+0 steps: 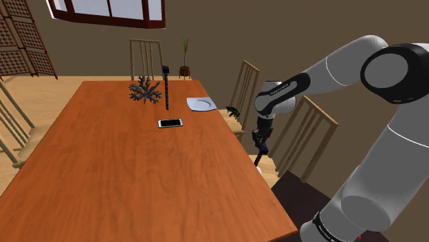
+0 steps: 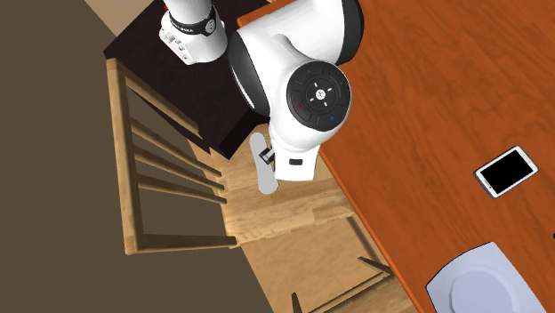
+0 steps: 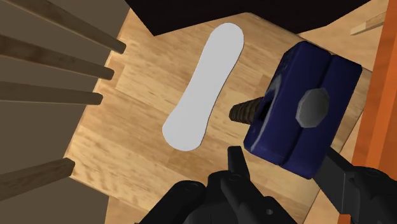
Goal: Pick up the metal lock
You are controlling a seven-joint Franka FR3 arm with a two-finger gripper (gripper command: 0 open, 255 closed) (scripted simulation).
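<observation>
Wrist view, nearest first: the end effector (image 3: pixel 281 161) is clenched on the lock (image 3: pixel 299 105), one black finger at each side of the blue body's lower end; the lock therefore lies directly between the fingers, not ahead of them or off to one side. Most of the body, with its grey hexagonal cap, stands out beyond the fingertips; the coiled shank (image 3: pixel 248 113) leaves the body downward, roughly in line with the fingers, pointing toward the middle of the chair seat (image 3: pixel 127 146). The lock appears to hang above the chair seat rather than rest on it; a white oblong piece (image 3: pixel 202 89) lies flat on the chair seat beyond the shank. Judged: the grip is low on the body, so the overhanging mass could pivot during a lift straight up from the chair seat. Farthest: the tabletop (image 1: pixel 103 172) borders the chair seat; phone (image 1: pixel 170 123) and plate (image 1: pixel 200 104) lie well apart from the chair seat.
</observation>
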